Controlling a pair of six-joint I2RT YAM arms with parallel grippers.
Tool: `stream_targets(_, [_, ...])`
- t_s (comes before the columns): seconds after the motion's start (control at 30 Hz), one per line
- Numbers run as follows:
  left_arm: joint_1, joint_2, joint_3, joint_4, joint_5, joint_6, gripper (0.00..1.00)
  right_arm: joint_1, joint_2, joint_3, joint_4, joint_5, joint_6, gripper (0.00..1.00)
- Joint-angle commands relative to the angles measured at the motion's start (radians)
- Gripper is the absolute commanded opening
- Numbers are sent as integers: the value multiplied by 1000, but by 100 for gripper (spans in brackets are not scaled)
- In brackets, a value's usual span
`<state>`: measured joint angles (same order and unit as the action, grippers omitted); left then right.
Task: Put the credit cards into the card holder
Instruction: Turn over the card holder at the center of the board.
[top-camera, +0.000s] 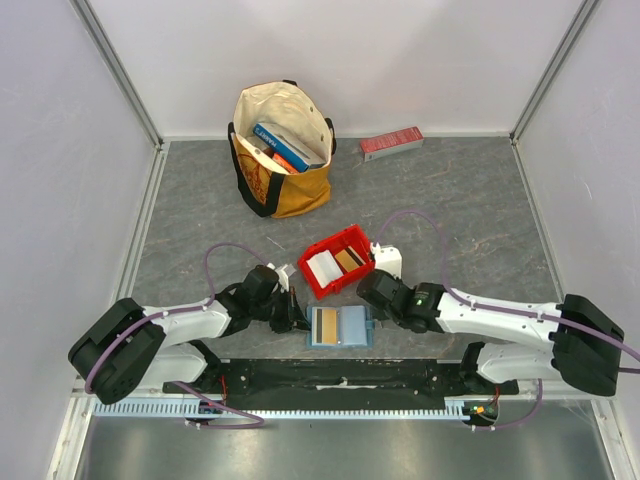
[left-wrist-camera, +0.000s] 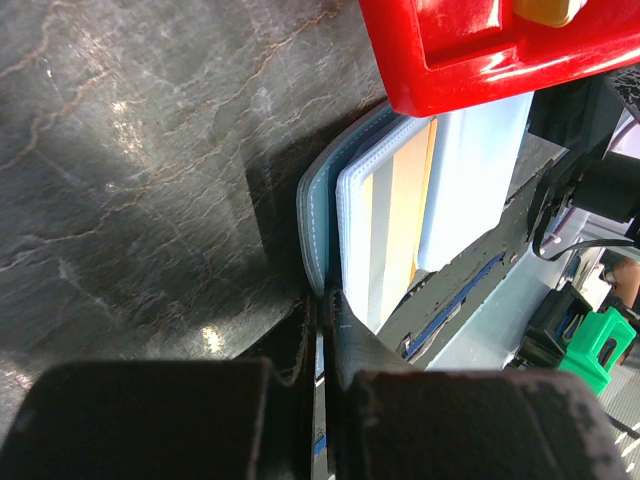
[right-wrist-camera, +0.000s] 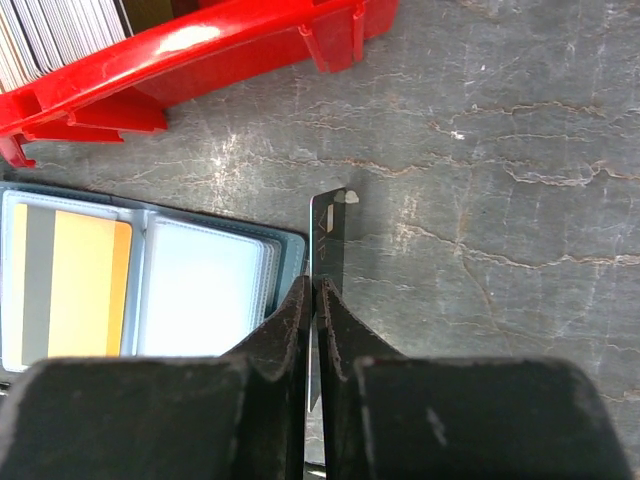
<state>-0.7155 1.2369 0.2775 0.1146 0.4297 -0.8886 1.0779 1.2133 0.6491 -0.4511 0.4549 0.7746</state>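
My right claw holds a card and my left is on the card holder (top-camera: 352, 326). It lies open and flat at the near edge of the table (top-camera: 200, 210), between my wrists, with its long axis running 9 to 3 o'clock and its spine 12 to 6. My left gripper (left-wrist-camera: 325, 300) is clamped on the holder's 9 o'clock edge, cover and clear pages pinched between the fingers. My right gripper (right-wrist-camera: 315, 285) is closed too, on a thin dark card, at the holder's 3 o'clock edge. It is a loose credit card, seen nearly edge-on. One tan card (right-wrist-camera: 75, 280) with a grey stripe sits in the left-hand page; the right-hand page (right-wrist-camera: 205, 290) looks empty. The other credit cards (top-camera: 324, 266) stand in the red bin (top-camera: 318, 288), just beyond the holder at 12 o'clock: white ones toward its 9 o'clock end, a brown one (top-camera: 348, 258) toward 3. The cards lie at 12 o'clock from both claws, and the bin's 3 o'clock end is just beside my right claw. I judge the right the nearer; it already holds a card, to go into the holder next, with the left pinning the holder.
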Motion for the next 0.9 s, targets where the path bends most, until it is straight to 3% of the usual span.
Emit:
stream_targets(0.0, [-1,10,3,-3,12,37,2,20,32,24,-18,50,37,10])
stream_targets(0.37, [1,6,-4,-1,9,34,2,20,61,24,-69,99,66,11])
stream_targets(0.87, [-1,10,-1,2,12,34,2,20,11,17,-61,76,78,0])
